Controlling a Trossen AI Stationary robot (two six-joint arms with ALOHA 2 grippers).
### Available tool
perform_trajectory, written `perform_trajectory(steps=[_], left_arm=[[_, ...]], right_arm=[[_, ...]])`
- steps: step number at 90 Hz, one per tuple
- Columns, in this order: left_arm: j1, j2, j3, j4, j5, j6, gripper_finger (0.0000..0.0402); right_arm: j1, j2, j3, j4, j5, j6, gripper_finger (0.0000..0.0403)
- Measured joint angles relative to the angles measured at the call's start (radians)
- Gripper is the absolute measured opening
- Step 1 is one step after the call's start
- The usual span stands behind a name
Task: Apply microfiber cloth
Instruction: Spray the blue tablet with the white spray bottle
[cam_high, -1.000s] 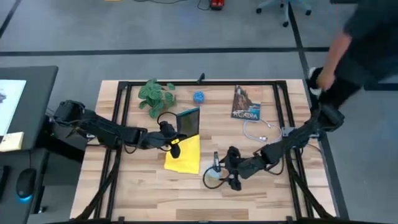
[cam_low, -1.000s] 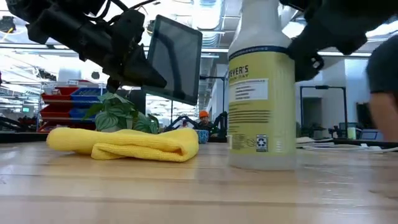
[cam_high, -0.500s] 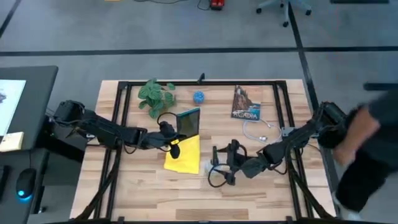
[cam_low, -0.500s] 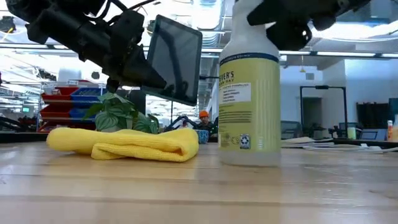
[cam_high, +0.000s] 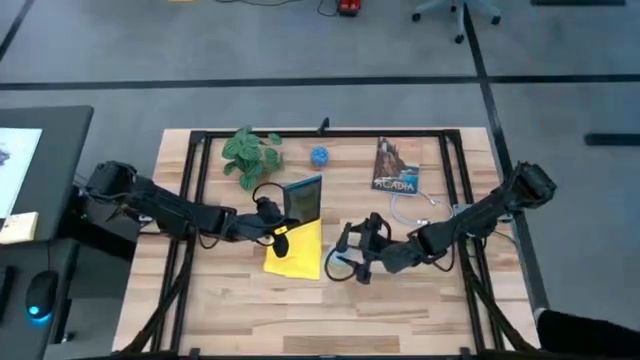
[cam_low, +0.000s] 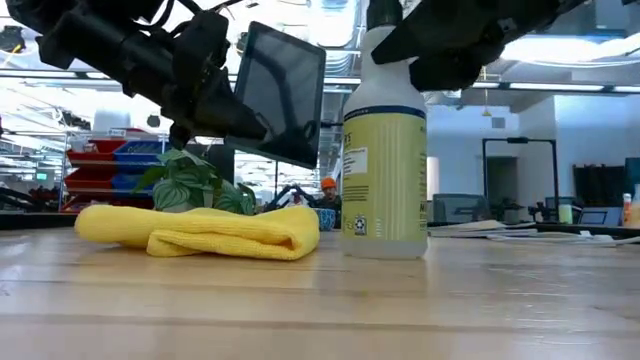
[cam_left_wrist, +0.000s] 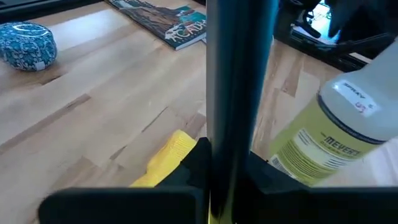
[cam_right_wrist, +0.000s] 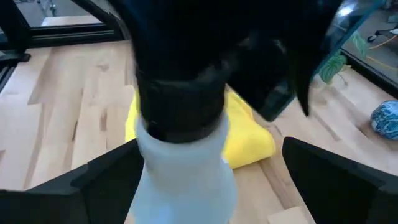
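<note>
The bright yellow microfiber cloth (cam_high: 296, 250) is lying loosely folded on the pale wooden table (cam_high: 420, 310), a little left of centre, with one edge rolled thick where it faces the low camera (cam_low: 200, 231). Nothing is gripping it.

The left gripper (cam_high: 283, 213) is reaching in from the left side and is hanging just above the cloth's far edge, its fingers clamped on the flat dark-screened tablet (cam_high: 303, 196), which it is holding up on edge, tilted, clear of the table (cam_low: 283, 95). From the left wrist camera the tablet's edge is running as a dark vertical bar (cam_left_wrist: 239, 93) straight up between the fingers.

The right gripper (cam_high: 350, 255) is coming in from the right and is sitting just beside the cloth's right edge, open around the neck of a pale yellow plastic spray bottle (cam_low: 385, 165) with a dark trigger head. The bottle is standing upright on the wood, close to the cloth but apart from it (cam_left_wrist: 329, 140).

Further back, a leafy green plant (cam_high: 250, 153), a small blue patterned ball (cam_high: 319, 155) and a glossy magazine (cam_high: 396, 167) are lying along the far side of the table.
</note>
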Motion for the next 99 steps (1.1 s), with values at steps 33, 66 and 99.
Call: perform_trajectory(steps=[33,66,99], left_arm=[[0.000,0.000,0.000,0.001,0.000,0.000,0.0013],[0.000,0.000,0.000,0.003,0.000,-0.003,0.0013],[0.000,0.000,0.000,0.003,0.000,-0.008,0.0013]], right_arm=[[0.012,0.000,0.052,0.005,0.020,-0.007,0.0351],[0.012,0.002,0.052,0.011,-0.014,0.070,0.0264],[0.015,-0.025,0.052,-0.005,-0.153,0.044,0.0256]])
